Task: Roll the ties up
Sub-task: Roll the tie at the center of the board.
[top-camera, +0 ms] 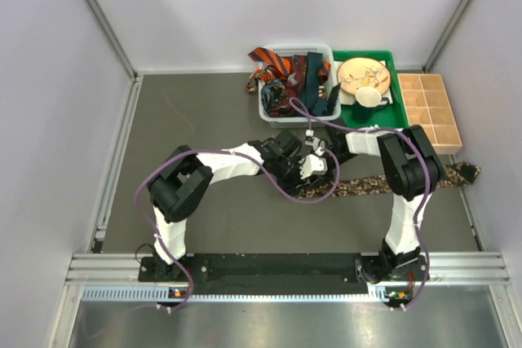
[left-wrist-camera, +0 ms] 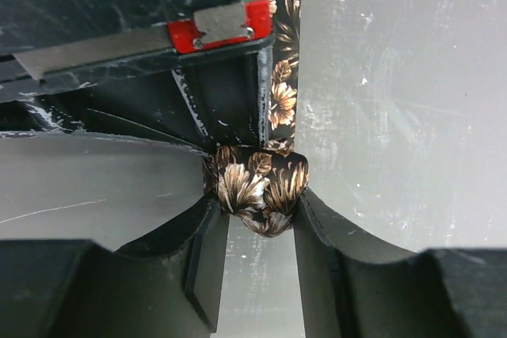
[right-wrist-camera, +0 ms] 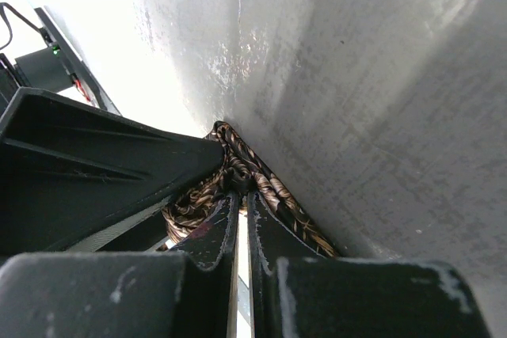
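The rolled end of the brown-black flowered tie (left-wrist-camera: 257, 187) is clamped from both sides by the left gripper (left-wrist-camera: 259, 199), while the rest of it is laid flat on the grey table (top-camera: 204, 120), stretched towards the right. The right gripper (right-wrist-camera: 242, 195) is closed, and the same tie is pinched at its tips, close to the roll. The other ties (top-camera: 289, 79) are heaped in the white basket (top-camera: 320, 46) at the far side.

left fingers (left-wrist-camera: 204, 263) narrowed, right fingers (right-wrist-camera: 212, 244) closed

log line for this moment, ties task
brown floral tie: end rolled, rest flat on table | left claw: gripping roll | right claw: shut on tie at roll | other ties: in basket
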Controlling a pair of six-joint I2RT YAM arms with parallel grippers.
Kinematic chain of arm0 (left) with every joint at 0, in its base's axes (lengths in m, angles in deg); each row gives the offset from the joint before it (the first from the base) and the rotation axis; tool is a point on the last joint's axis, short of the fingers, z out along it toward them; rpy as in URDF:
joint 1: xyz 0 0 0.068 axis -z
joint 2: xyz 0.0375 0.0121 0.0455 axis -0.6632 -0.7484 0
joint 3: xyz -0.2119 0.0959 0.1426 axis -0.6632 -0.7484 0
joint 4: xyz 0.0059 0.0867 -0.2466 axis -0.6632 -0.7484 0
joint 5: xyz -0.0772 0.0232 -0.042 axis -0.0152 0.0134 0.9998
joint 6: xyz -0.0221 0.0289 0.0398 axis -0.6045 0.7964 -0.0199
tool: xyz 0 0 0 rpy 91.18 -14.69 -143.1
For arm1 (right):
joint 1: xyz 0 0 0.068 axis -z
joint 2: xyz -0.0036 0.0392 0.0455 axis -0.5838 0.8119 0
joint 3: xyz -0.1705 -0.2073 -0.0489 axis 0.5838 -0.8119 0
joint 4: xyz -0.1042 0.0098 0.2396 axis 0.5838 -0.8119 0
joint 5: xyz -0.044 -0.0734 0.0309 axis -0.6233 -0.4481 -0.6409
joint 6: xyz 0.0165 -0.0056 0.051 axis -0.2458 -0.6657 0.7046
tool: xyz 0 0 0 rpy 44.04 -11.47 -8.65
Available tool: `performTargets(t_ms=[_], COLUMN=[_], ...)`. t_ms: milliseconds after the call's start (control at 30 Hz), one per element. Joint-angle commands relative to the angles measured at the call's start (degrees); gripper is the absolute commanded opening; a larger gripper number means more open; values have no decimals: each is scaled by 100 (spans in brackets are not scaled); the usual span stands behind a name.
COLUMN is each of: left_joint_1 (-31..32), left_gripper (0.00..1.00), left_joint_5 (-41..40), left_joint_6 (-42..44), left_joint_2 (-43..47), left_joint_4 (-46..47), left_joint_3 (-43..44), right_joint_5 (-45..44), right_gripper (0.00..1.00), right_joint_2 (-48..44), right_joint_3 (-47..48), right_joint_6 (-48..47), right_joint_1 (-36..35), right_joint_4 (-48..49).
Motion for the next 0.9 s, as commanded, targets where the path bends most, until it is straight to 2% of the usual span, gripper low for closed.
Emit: performTargets(t_ms=[0,600,700,867], left_joint_1=[121,350,359,359], left_gripper=[42,51,47,28], left_joint_5=[49,-812,-856,-1032], left_joint_6=[-164,12,82,301], left_joint_2=[-226,-675,-692,-675], left_joint_4=[533,428,278,-205], left_joint_3=[55,-7,-16,-95], right_joint_5=[-323,82,126,222], right_gripper=[0,0,0,0], right_joint_2=[201,236,227,175], right_joint_3=[-4,-92,-92,-39], right_joint_6=[-27,52,52,43], right_joint_1=[-106,-106,-106,-106], right_joint_4=[222,407,398,328])
